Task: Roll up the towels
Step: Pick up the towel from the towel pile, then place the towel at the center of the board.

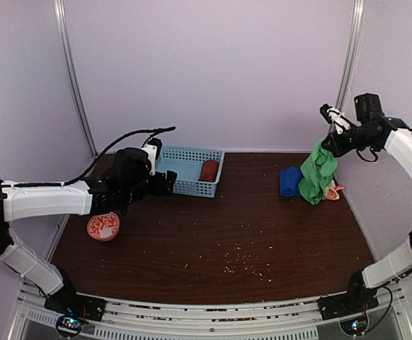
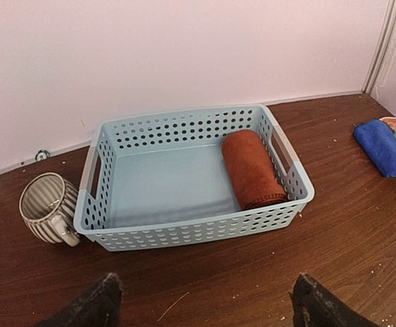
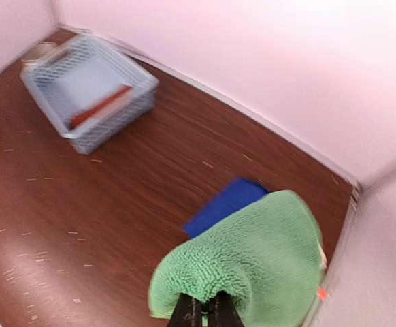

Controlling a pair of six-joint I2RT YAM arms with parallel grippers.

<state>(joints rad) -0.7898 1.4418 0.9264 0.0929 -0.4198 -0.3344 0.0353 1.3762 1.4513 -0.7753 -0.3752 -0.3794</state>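
My right gripper (image 1: 328, 139) is shut on the bright green towel (image 1: 317, 172) and holds it up at the back right, hanging down to the table; in the right wrist view the towel (image 3: 266, 252) drapes from the closed fingers (image 3: 205, 310). A blue rolled towel (image 1: 289, 181) lies just left of it, also in the right wrist view (image 3: 226, 204) and the left wrist view (image 2: 382, 146). An edge of the orange patterned towel (image 1: 333, 192) peeks out behind the green one. The rust-red rolled towel (image 2: 252, 168) lies in the basket (image 2: 191, 232). My left gripper (image 2: 205, 303) is open and empty in front of the basket.
The light blue lattice basket (image 1: 182, 187) stands at the back left. A striped mug (image 2: 47, 208) stands left of it. The orange-and-white bowl (image 1: 103, 227) sits near the left table edge under the left arm. Crumbs (image 1: 245, 258) are scattered on the table's middle.
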